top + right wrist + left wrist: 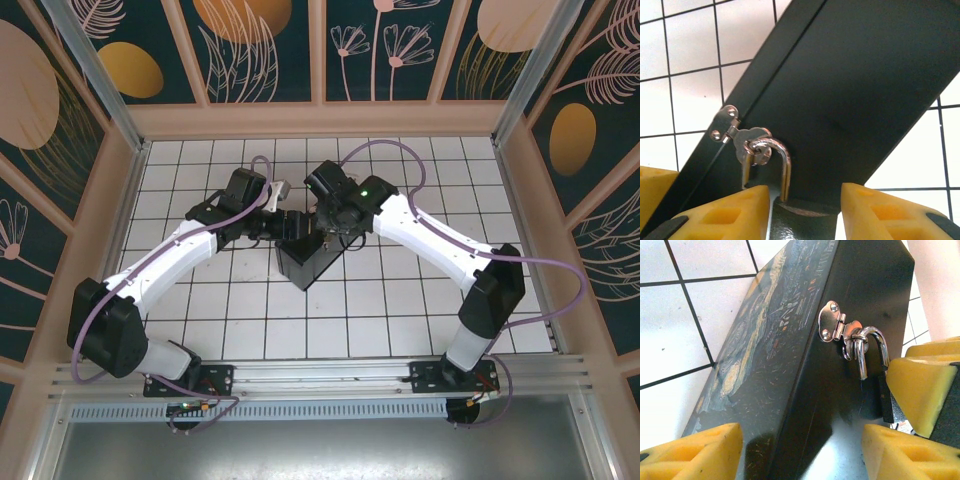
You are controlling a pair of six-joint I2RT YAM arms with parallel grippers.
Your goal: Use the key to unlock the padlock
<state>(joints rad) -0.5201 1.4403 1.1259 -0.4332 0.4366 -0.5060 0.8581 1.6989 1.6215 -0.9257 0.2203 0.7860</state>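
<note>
Padlock (786,172) was noted hung on box hasp (737,134), lower centre. It was between part-open fingers of right gripper (805,202); left gripper (800,442) was held spread.

padlock (785,185) body cut off at bottom edge, mostly hidden

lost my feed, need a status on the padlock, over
Left fingers open, straddling the box edge. Right fingers part open around the padlock. Shackle hooked through the box latch.
</note>
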